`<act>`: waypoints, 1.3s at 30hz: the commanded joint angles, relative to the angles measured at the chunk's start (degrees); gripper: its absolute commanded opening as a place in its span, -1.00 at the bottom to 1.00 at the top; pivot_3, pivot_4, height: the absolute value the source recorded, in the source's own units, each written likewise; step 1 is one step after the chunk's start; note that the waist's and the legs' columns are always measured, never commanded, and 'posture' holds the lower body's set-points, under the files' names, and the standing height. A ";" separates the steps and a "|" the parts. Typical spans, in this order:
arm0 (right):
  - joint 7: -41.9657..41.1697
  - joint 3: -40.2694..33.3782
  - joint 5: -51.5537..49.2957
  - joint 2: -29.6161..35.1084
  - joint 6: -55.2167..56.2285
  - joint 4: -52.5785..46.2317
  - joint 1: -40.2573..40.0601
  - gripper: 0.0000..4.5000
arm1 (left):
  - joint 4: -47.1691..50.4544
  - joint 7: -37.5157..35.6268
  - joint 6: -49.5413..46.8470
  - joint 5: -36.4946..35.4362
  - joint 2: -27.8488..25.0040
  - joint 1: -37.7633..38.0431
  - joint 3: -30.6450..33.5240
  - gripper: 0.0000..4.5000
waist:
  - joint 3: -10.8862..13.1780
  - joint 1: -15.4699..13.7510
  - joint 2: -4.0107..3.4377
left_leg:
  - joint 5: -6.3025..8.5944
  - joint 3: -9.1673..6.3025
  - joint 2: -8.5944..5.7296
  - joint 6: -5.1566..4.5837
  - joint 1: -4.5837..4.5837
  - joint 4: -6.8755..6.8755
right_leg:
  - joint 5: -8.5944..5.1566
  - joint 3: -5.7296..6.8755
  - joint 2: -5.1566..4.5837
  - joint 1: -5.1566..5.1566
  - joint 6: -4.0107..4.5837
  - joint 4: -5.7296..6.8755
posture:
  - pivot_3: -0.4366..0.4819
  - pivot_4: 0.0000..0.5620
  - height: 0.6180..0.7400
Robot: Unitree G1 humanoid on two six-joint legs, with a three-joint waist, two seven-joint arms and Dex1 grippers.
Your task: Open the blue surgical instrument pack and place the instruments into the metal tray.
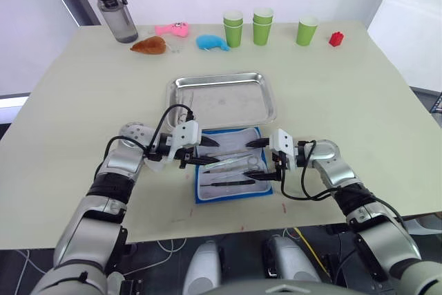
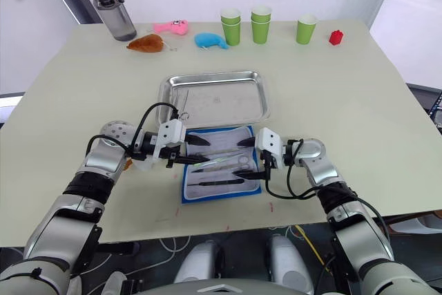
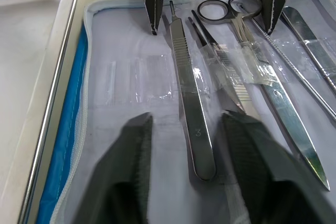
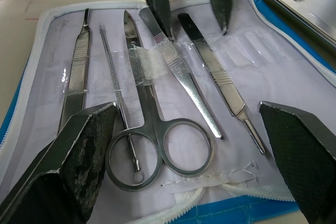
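We see the pale table [image 1: 359, 101] first, with the metal tray [image 1: 222, 99] near its middle and the blue surgical instrument pack [image 1: 231, 173] lying open just in front of it, lining up. Our left gripper [image 1: 204, 151] and right gripper [image 1: 261, 160] hover over the pack from either side — the left half closed and closing, the right spread wide, holding nothing. The instruments [image 4: 157, 108] — scissors, tweezers, slim handles — lie side by side in the pack's lining, under clear straps.
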State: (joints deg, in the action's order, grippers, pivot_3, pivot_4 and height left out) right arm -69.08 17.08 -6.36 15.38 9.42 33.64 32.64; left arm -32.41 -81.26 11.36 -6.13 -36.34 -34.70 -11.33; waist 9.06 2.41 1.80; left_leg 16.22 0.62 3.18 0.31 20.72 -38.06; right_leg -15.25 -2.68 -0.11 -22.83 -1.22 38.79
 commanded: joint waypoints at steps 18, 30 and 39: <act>1.35 2.71 4.31 0.89 -2.41 4.19 -2.93 1.00 | 7.36 -4.54 -15.81 -0.59 -3.59 -3.73 -0.56 -0.98 | -0.01 0.06 0.00 | 0.00 -0.01 0.00 0.00 0.00 0.00 | -0.01 0.01 0.03 0.00 -0.03 0.01 | -0.05 -0.47 0.91; 1.69 2.77 4.32 0.41 -2.23 4.39 -3.05 1.00 | 16.31 -5.52 -25.16 1.49 -8.74 -5.87 -2.41 -0.98 | 0.01 0.10 -0.02 | 0.00 -0.02 0.01 0.00 0.02 0.00 | -0.03 -0.01 0.06 -0.02 -0.04 0.01 | -0.05 -0.47 0.91; 1.78 2.81 4.28 0.02 -2.13 4.64 -2.95 1.00 | 20.29 -6.75 -27.43 3.49 -12.43 -6.49 -3.47 -0.98 | 0.01 0.12 -0.01 | 0.00 -0.01 0.02 0.00 0.02 0.00 | -0.03 -0.01 0.07 -0.05 -0.04 0.01 | -0.05 -0.47 0.91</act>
State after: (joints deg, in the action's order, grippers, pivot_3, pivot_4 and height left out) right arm -68.84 17.14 -6.36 15.11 9.42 33.54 32.63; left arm -14.73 -86.74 -15.95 -2.42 -47.25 -39.12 -15.40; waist 9.07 2.53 1.79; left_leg 16.22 0.60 3.20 0.31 20.75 -38.05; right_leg -15.28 -2.69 -0.03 -22.88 -1.26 38.80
